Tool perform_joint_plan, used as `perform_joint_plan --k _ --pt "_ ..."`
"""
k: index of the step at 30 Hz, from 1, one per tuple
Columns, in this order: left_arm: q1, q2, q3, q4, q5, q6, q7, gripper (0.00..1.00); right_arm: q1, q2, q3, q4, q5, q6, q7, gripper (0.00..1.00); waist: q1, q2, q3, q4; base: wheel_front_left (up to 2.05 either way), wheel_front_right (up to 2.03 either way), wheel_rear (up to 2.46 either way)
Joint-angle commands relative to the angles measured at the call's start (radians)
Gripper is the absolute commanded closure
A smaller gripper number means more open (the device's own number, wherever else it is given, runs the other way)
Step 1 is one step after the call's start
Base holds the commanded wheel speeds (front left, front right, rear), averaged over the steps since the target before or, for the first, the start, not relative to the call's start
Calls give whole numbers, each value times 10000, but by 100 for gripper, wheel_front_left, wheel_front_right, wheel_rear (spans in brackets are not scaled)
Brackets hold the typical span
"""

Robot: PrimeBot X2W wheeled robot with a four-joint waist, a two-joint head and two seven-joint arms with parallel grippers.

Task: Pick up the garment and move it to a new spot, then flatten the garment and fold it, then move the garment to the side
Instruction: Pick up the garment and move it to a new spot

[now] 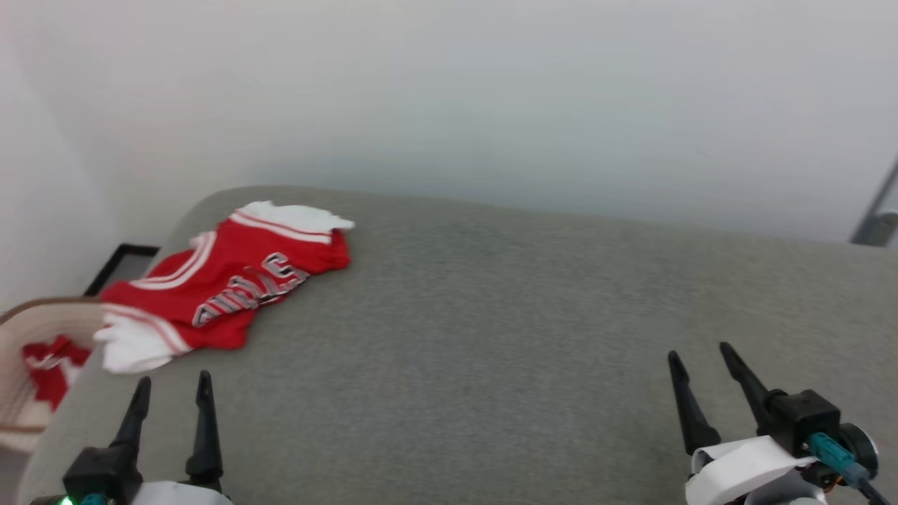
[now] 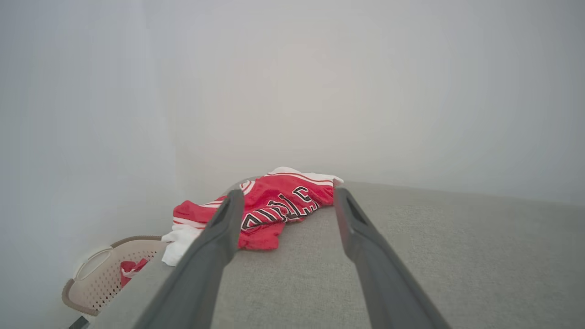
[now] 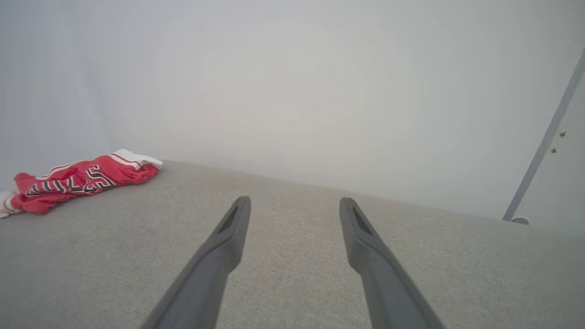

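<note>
At the left of the head view, the garment (image 1: 224,280) is seen crumpled near the edge of the grey surface (image 1: 491,315), untouched. The left gripper (image 1: 174,379) and right gripper (image 1: 698,350) are held spread and empty at the bottom corners, presumably readied for the pickup.

Grey fabric surface (image 1: 526,315), beige perforated basket (image 2: 98,283) holding red-and-white cloth (image 2: 130,269), white wall (image 1: 491,91)

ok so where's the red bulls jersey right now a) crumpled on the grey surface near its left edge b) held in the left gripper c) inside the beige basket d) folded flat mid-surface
a: the jersey lies rumpled on the grey surface by its left edge, ahead of the open left gripper.
</note>
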State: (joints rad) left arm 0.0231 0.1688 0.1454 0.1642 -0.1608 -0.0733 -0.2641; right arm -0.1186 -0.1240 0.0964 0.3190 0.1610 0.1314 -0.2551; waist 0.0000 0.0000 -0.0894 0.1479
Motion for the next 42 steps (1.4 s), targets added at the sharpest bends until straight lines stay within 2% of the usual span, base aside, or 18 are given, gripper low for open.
perform_joint_plan --k 1,10,18,26,34,42 --pt "-76 23 62 15 -62 81 -1 0 -111 -5 113 70 68 -14 -12 0 0 0 -126 919 0 0 0" --pt "-212 165 284 122 -192 301 58 0 -455 47 812 423 316 -14 -54 0 0 0 -288 2253 0 0 0" --pt "-394 125 362 -66 -519 358 309 0 -544 35 870 547 346 -14 -80 0 0 0 -210 2559 0 0 0" --pt "-1594 547 56 140 -920 -22 1489 0 -787 -111 842 485 174 -14 -41 0 0 0 412 1976 0 0 0" --pt "-4114 1695 95 1620 -2168 -479 2744 0 -1405 -250 824 -19 -290 -14 349 0 0 0 2030 825 0 0 0" --pt "-6576 2993 -424 3685 -3503 -571 3980 0 -1948 -328 640 -762 -764 -14 707 0 0 0 3603 -88 0 0 0"
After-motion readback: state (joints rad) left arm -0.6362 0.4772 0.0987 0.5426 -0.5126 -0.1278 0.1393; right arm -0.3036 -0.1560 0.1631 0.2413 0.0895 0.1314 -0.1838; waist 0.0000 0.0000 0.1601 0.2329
